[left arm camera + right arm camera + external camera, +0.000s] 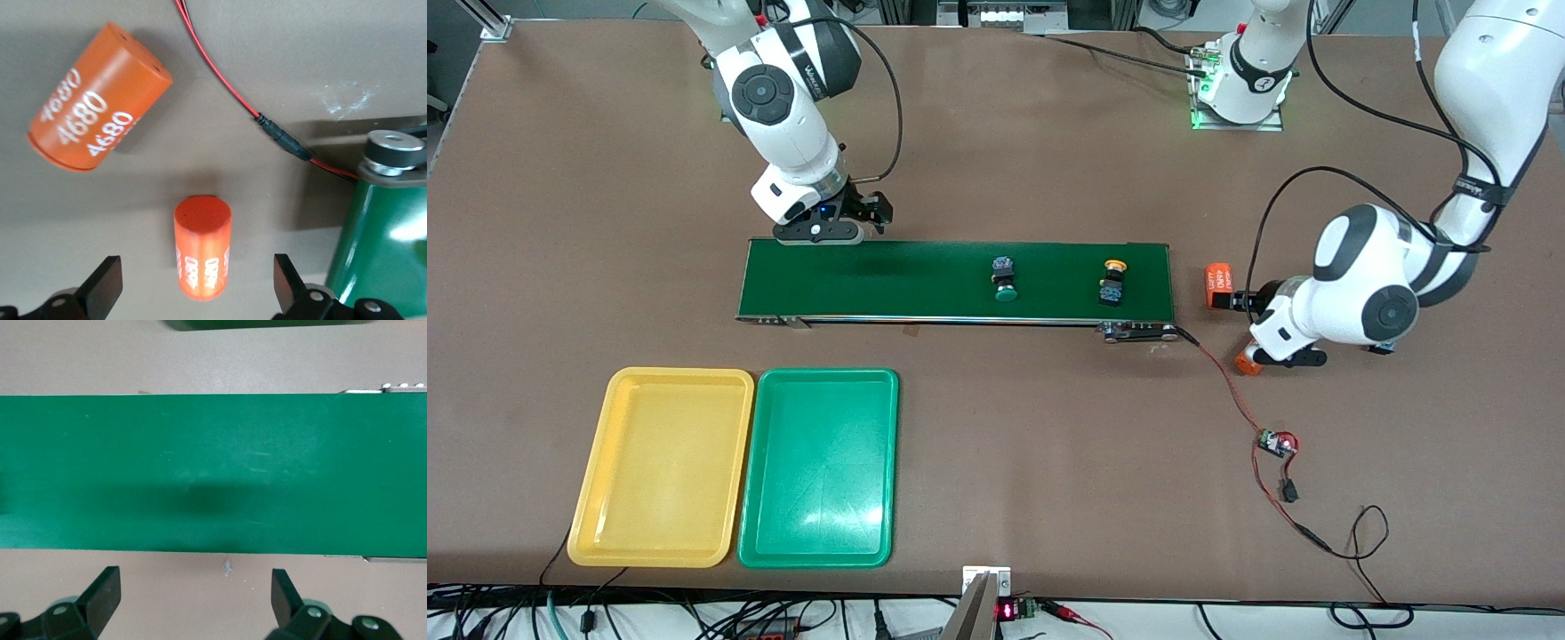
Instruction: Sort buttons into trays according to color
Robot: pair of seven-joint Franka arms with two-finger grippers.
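In the front view the left gripper (1249, 333) is partly hidden under its own wrist, and one orange cylinder (1247, 360) beneath it is mostly covered.

The front view looks down from high across the table (996, 498) at both bases, while each wrist camera stares down, close — sharing the conveyor belt (925, 280), the left's catching only its end (383, 240).

- A wide brown table (996, 462) with a matte top fills the view.
- Cables (694, 613) hang along its edge nearest the front camera.
- Aluminium framing (489, 18) stands at one corner.
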